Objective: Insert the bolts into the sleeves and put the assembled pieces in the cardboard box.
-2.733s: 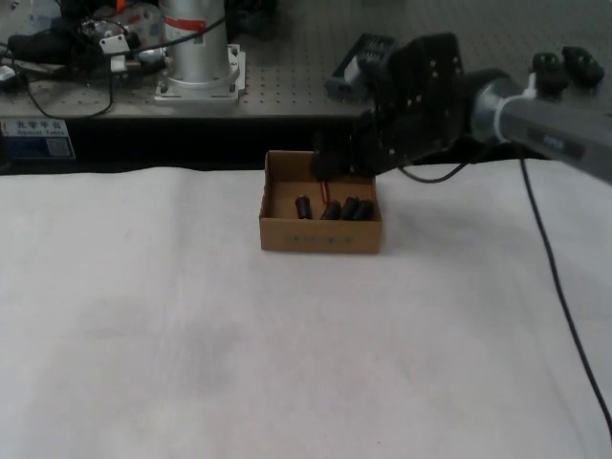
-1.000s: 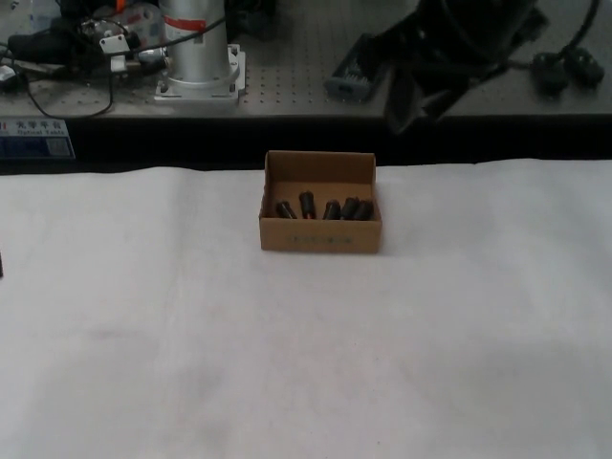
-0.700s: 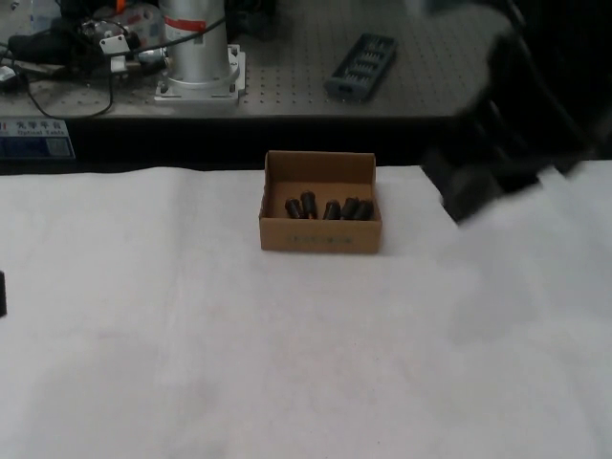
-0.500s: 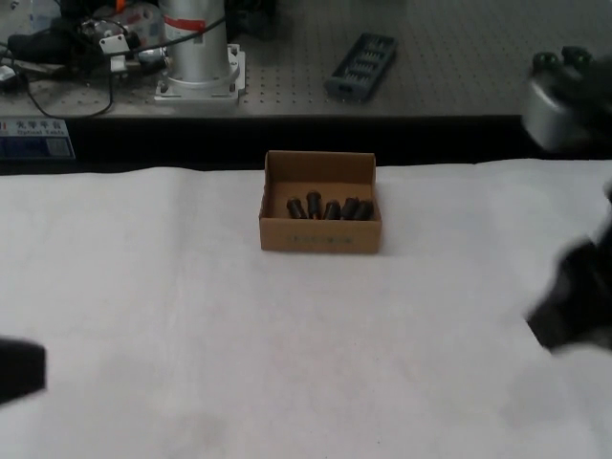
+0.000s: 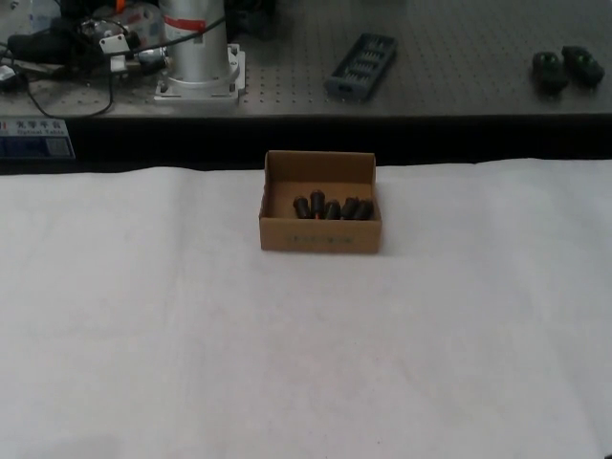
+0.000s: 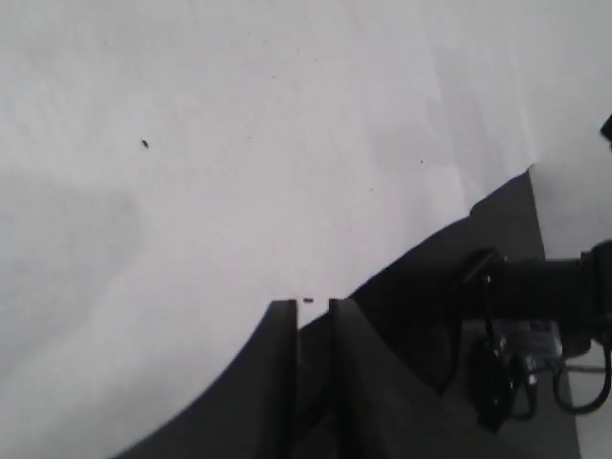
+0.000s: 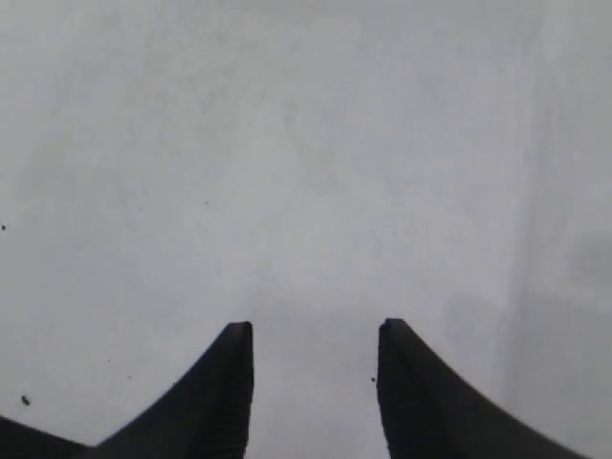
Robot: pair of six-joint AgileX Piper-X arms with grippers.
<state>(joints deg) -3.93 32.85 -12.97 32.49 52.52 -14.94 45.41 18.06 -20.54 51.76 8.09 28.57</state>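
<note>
A small brown cardboard box (image 5: pixel 320 236), frame centre, holds black cylindrical sleeved bolts (image 5: pixel 332 207), likely light, rigid, best pinched mid-body. The left gripper (image 6: pixel 313 311) sits fingers together; the right gripper (image 7: pixel 315 335) apart.

bright foreground, cluttered rear

the surface (image 5: pixel 143 287) is draped in a white cloth (image 5: pixel 430 335). behind it runs a grey perforated table (image 5: pixel 459 67) carrying a metal post (image 5: pixel 196 38) on a base plate (image 5: pixel 203 86), tangled cables (image 5: pixel 57 57), a dark ridged block (image 5: pixel 361 65) and two black knobs (image 5: pixel 566 67).
</note>
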